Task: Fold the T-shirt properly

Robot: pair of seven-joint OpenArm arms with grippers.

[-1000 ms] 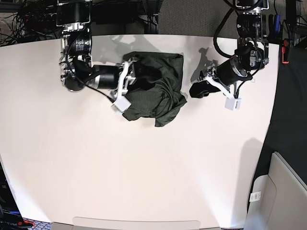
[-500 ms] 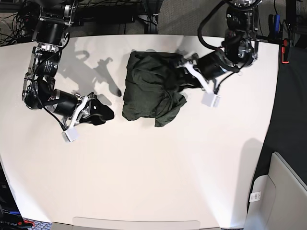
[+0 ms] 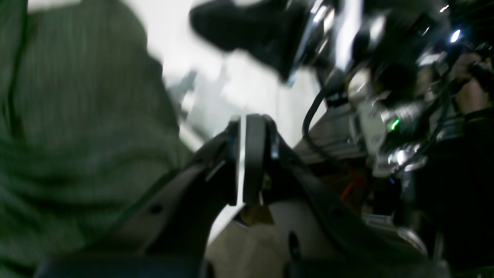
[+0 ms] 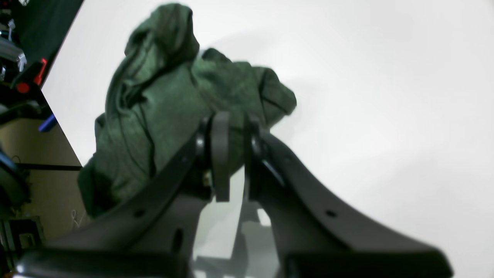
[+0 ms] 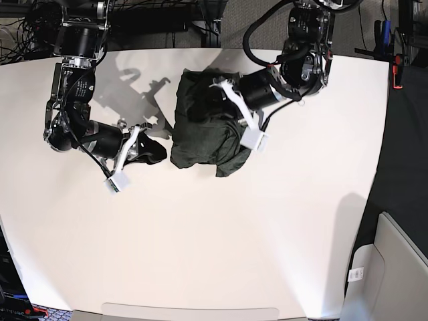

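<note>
The T-shirt (image 5: pixel 200 144) is a dark olive-green crumpled heap on the far middle of the white table (image 5: pixel 234 234). My left gripper (image 5: pixel 212 105) reaches in from the right and lies over the heap's upper part. In the left wrist view that gripper (image 3: pixel 242 146) is shut with only a sliver of light between the pads, and the T-shirt (image 3: pixel 77 116) fills the left side. My right gripper (image 5: pixel 159 150) sits by the heap's lower left edge. In the right wrist view its fingers (image 4: pixel 220 154) stand nearly together, the T-shirt (image 4: pixel 162 88) just beyond them; no cloth shows pinched.
Cables and arm mounts (image 5: pixel 80 27) line the table's far edge. A grey bin (image 5: pixel 394 267) stands off the table at the lower right, beside the table's right edge (image 5: pixel 378 134). The right arm's hardware (image 3: pixel 270 31) shows blurred in the left wrist view.
My left arm swung further left onto the shirt and its jaws closed. My right arm moved right, up to the shirt's left edge, and its jaws narrowed from wide open.
</note>
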